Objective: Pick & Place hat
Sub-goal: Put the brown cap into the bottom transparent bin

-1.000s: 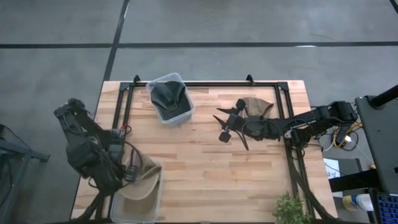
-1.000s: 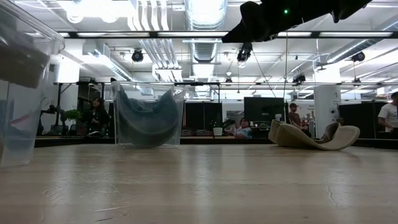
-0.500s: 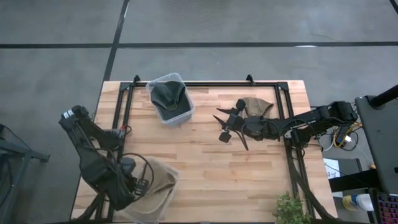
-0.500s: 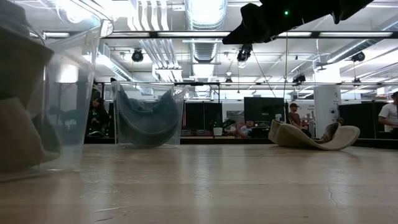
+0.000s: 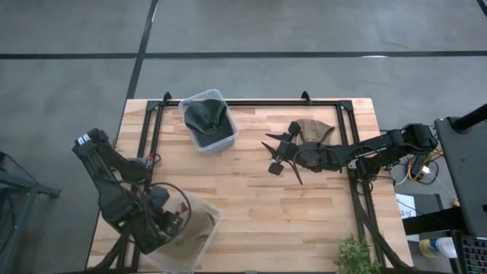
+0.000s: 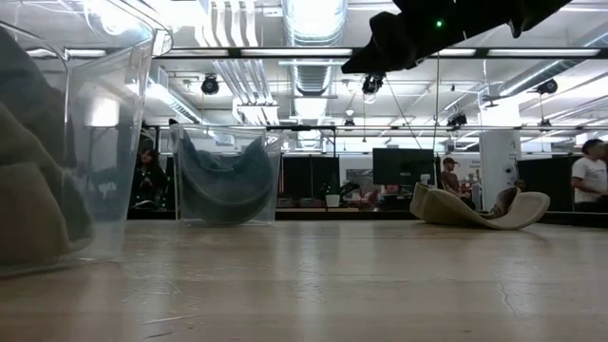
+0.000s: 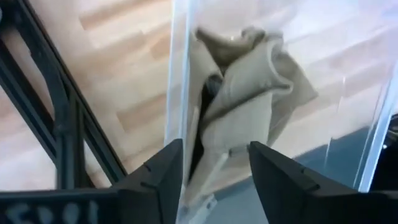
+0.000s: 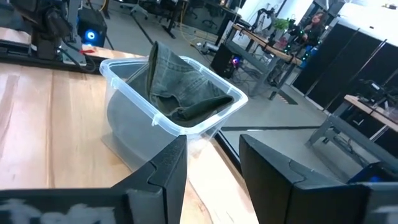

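A tan hat (image 7: 249,93) lies crumpled inside a clear bin (image 5: 207,211) at the table's near left corner; the low view shows it behind the bin's wall (image 6: 33,209). My left gripper (image 7: 214,180) hangs open just over that bin (image 5: 171,224), with a finger on each side of the hat's lower folds. A second tan hat (image 5: 312,131) rests brim down at the far right (image 6: 475,209). Beside it, my right gripper (image 5: 275,156) stands open above the table, holding nothing (image 8: 211,174). My left gripper stands open over the tan hat's folds (image 7: 208,155), coming from above into the bin. Whether either finger touches the cloth or the bin's wall cannot be told.
A second clear bin (image 5: 221,141) at the far middle holds a dark green hat (image 8: 180,93). Black frame rails (image 5: 152,133) run along the table's left, far and right sides. A plant (image 5: 354,255) stands at the near right corner. People show in the room behind.
My left gripper has moved toward the table's right and down with the tan hat, which now lies inside the near left bin. The bin itself has slid and turned a little toward the table's right.
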You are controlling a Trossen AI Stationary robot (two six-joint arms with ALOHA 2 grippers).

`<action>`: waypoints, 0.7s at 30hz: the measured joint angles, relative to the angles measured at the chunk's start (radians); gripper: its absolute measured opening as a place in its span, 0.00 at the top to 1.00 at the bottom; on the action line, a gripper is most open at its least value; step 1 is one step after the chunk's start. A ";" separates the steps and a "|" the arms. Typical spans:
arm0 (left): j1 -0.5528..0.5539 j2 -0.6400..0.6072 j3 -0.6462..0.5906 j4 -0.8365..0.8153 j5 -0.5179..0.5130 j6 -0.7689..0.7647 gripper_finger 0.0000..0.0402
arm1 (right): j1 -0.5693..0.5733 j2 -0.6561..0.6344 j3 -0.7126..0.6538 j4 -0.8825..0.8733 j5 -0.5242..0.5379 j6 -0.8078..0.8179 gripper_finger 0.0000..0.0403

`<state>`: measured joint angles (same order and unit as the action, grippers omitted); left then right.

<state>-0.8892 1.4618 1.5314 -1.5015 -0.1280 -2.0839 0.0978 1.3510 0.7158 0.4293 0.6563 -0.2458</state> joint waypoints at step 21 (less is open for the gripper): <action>0.067 -0.087 0.000 0.045 -1.205 0.604 0.55 | -0.152 -0.269 0.278 -0.967 0.107 0.426 0.66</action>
<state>-0.8225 1.3750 1.5314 -1.4568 -1.3333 -1.4801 -0.0542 1.0815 0.9937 -0.5378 0.7636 0.1800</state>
